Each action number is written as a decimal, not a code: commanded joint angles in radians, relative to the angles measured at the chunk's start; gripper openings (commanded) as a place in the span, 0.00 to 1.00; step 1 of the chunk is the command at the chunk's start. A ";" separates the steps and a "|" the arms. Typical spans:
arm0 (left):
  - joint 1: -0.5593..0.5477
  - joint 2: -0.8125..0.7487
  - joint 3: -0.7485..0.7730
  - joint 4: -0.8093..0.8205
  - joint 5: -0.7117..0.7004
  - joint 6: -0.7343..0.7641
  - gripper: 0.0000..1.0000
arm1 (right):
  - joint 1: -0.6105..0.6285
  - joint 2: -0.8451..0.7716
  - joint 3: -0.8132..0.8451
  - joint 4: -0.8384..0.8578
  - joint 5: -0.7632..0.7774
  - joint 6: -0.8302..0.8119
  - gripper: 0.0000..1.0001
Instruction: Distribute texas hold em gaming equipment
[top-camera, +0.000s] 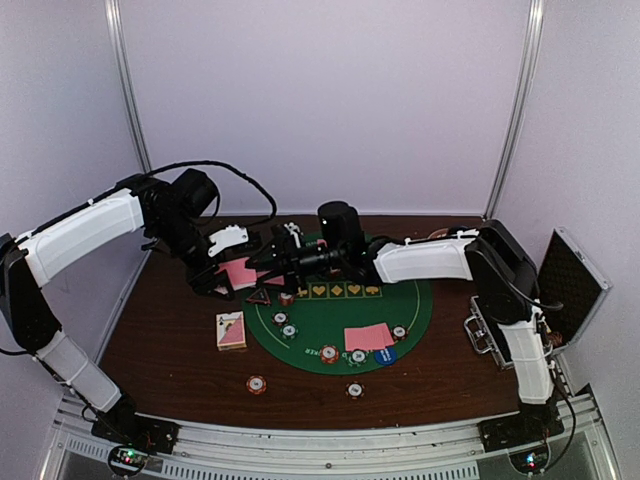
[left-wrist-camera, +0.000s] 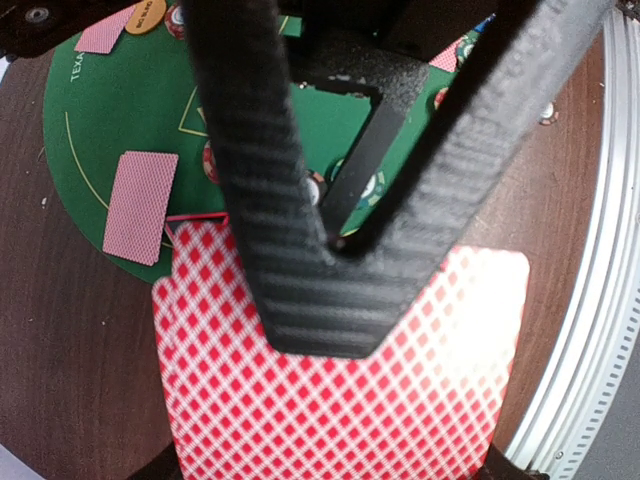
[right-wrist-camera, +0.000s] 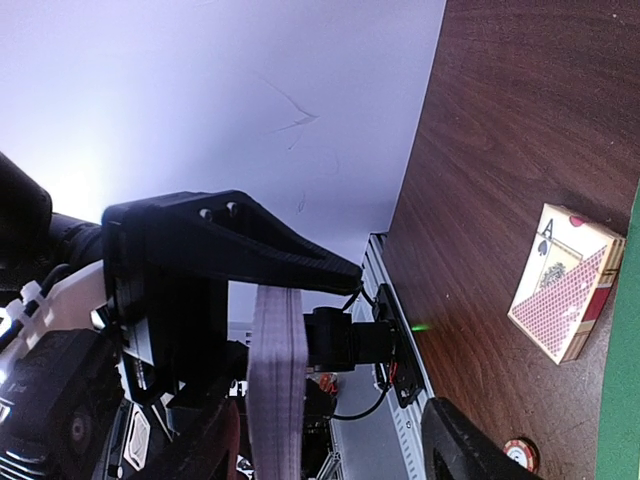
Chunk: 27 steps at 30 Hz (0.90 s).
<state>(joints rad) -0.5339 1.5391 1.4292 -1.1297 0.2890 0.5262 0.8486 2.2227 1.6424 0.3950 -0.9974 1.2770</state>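
Between the right jaws hangs the card stack (right-wrist-camera: 276, 385), apparently untouched.

The left arm (top-camera: 85, 235) comes up from the lower left of the overhead view, bends at the upper left and reaches in toward the middle. There the left gripper (left-wrist-camera: 335, 255) points down, fingers pinched tight on a stack of cards (left-wrist-camera: 340, 400). The right arm (top-camera: 425, 260) stands up the right side and stretches level toward centre frame. The right gripper (top-camera: 262, 262) faces the other one, jaws apart on either side of the stack's edge.
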 joint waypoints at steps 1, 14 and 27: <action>0.005 -0.013 0.013 0.022 0.003 0.008 0.00 | -0.002 -0.069 -0.018 -0.004 -0.027 -0.038 0.67; 0.005 -0.001 0.039 0.013 0.014 0.005 0.00 | 0.045 0.042 0.083 0.032 -0.060 0.005 0.71; 0.005 0.000 0.048 0.004 0.017 0.003 0.00 | 0.031 0.076 0.095 0.017 -0.050 0.020 0.63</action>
<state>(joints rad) -0.5339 1.5394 1.4414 -1.1313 0.2897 0.5259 0.8948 2.2990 1.7603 0.3824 -1.0508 1.2915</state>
